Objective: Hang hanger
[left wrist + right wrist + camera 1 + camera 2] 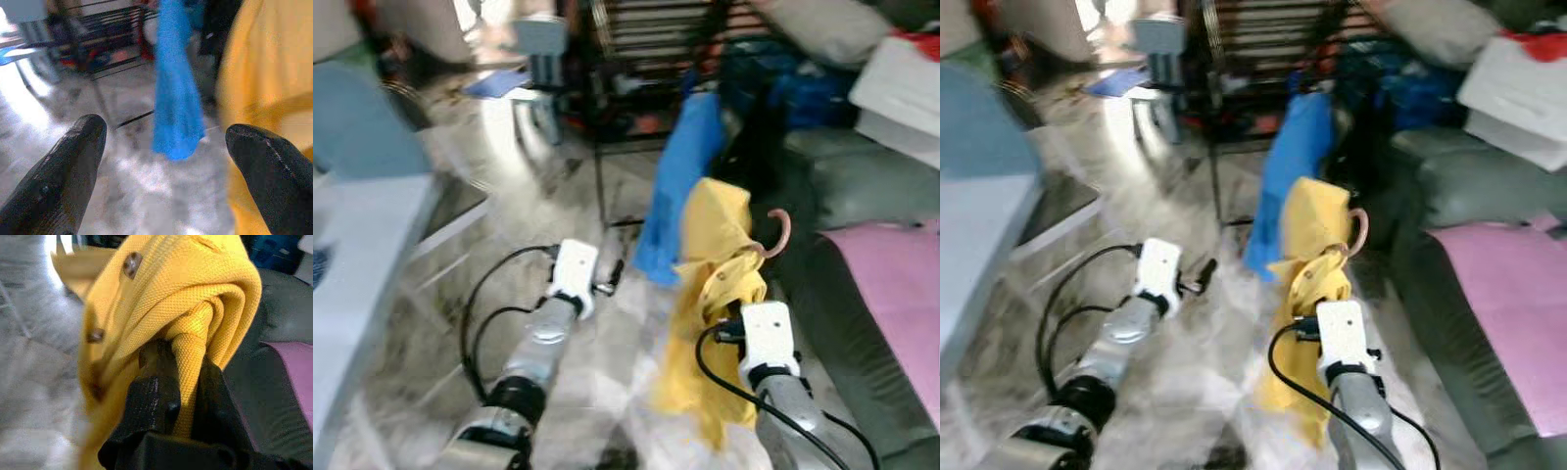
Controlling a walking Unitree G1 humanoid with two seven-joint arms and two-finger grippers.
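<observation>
1. Two silver arms reach forward over a pale marbled floor; the head views are blurred, as if the robot is walking.
2. The right gripper is clamped on a fold of a yellow shirt. In its wrist view the black fingers pinch the bunched fabric, with brown buttons showing on the cloth.
3. The shirt hangs on a hanger whose pinkish hook curves up free just above the collar, touching nothing. The hanger's body is hidden inside the shirt.
4. The left gripper is spread wide and holds nothing. It floats to the left of the shirt, with a blue garment seen beyond it.
5. The blue garment hangs ahead on what looks like a dark metal rack, which is probably where the hook must go. A grey sofa with a pink cover lies to the right.
6. Risks, as a judgement:
   - The grip seems to be on cloth, not on the hanger itself, so the hanger could tip or slide out of the shirt while carried.
   - The long shirt tail hangs near the floor and could drag or catch on the right arm's black cable.
   - With the hook free to turn, it may face the wrong way at the rail and miss.
</observation>
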